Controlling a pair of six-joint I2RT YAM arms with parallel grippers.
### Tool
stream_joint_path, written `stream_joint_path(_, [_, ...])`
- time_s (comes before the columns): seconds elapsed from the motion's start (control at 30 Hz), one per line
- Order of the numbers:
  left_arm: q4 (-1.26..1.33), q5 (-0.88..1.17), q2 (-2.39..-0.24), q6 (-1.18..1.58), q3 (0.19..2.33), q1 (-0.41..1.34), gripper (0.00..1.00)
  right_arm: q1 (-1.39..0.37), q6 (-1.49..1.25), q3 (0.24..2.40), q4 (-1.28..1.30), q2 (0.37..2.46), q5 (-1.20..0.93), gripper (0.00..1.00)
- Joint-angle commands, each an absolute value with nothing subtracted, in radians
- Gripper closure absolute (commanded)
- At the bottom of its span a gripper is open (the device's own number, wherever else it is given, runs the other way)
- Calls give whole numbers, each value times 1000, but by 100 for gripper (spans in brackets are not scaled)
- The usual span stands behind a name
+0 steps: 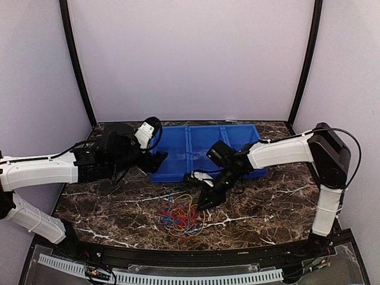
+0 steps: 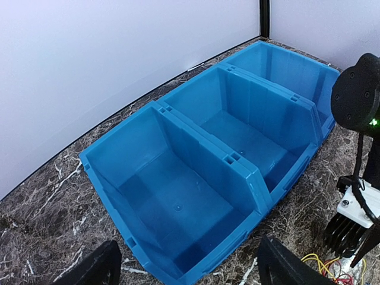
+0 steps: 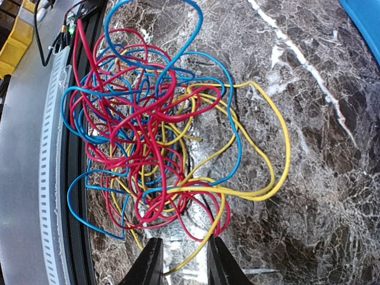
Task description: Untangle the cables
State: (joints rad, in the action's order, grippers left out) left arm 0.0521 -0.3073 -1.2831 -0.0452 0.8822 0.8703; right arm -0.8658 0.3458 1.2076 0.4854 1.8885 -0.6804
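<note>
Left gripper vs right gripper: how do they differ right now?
Left gripper jaws stand wide; right gripper jaws stand close, with a gap showing. Left gripper faces the blue bins, away from the cables; right gripper sits at the cables' edge. Left gripper has nothing between its fingers; right gripper has a yellow strand between them, unclamped. Shared: black two-finger grippers, neither holding anything.
</note>
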Motion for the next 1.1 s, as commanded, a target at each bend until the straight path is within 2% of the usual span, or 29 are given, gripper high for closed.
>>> stream_joint_path(0.0, [40,-297,-1262,-58,907,867,18,-886,346,1241,518,1913,-689,70])
stream_joint_path(0.1, [44,-297,-1249,-65,903,868,18,-889,339,1238,517,1911,-674,71])
stream_joint_path(0.23, [52,-272,-1239,-85,897,868,19,-890,341,1240,523,1906,-675,97])
stream_joint_path(0.27, [51,-259,-1236,-86,896,869,18,-890,344,1243,527,1899,-678,100])
stream_joint_path(0.33, [55,-215,-1232,-70,890,873,19,-890,360,1260,554,1872,-684,100])
stream_joint_path(0.47, [85,-305,-1230,24,891,975,20,-890,408,1318,634,1799,-701,100])
stream_joint_path(0.7, [496,-349,-1239,136,668,1206,20,-890,457,1422,754,1752,-724,100])
stream_joint_path(0.83, [645,-322,-1300,189,607,1250,19,-890,454,1440,772,1740,-753,100])
stream_joint_path(1.07, [809,-402,-1355,188,529,1303,20,-887,438,1456,762,1704,-790,100])
